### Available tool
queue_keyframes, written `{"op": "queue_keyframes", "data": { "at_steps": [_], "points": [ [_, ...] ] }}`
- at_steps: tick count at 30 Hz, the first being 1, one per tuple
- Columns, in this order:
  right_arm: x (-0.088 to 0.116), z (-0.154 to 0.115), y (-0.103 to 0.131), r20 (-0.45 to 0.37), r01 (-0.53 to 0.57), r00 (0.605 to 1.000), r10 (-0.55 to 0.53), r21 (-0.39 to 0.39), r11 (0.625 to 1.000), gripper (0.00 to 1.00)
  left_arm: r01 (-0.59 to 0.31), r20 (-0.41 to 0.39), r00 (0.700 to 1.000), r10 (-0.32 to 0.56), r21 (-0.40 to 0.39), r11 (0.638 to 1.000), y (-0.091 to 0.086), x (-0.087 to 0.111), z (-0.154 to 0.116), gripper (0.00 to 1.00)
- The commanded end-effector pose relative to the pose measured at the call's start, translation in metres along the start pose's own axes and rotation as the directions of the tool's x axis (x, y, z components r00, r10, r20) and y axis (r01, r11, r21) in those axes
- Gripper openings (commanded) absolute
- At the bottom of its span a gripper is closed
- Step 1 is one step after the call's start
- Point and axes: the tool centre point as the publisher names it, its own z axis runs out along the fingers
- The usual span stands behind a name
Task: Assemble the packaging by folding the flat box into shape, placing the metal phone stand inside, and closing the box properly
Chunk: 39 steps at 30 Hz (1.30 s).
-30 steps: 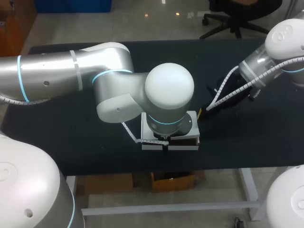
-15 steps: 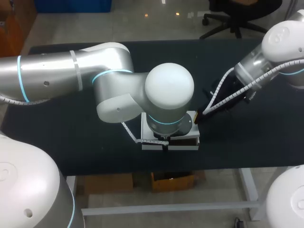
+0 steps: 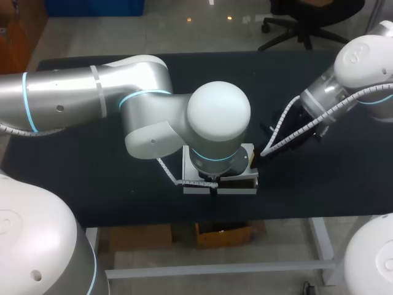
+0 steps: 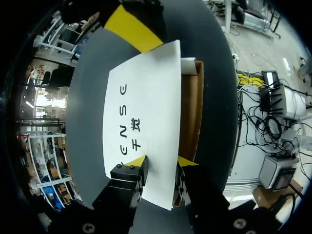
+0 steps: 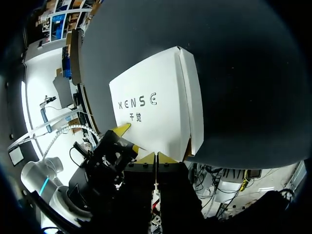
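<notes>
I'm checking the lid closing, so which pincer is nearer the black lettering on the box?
Left. The left pincer sits just beside the lettering on the white lid; the right pincer, shut, is at the lid's opposite end.

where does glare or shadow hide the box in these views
Head view: no glare on the box, but the left arm covers most of it. Left wrist view: the white lid is evenly lit, while the brown inside beside it sits in shade. Right wrist view: the lid is bright with no glare against the dark table.
</notes>
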Motion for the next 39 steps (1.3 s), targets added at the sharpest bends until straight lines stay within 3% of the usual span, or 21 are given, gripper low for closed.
{"op": "queue_keyframes", "data": {
  "at_steps": [1, 39],
  "points": [
    [-0.005, 0.002, 0.001, -0.007, -0.004, 1.0, 0.004, 0.006, 1.0, 0.0, 0.0, 0.001, 1.0, 0.0, -0.002, 1.0, -0.001, 0.002, 0.003, 0.33],
    [-0.015, 0.01, 0.01, -0.01, -0.038, 0.999, 0.039, 0.027, 0.999, 0.0, 0.001, 0.004, 1.0, -0.001, -0.002, 1.0, 0.0, 0.003, 0.002, 0.34]
  ]
}}
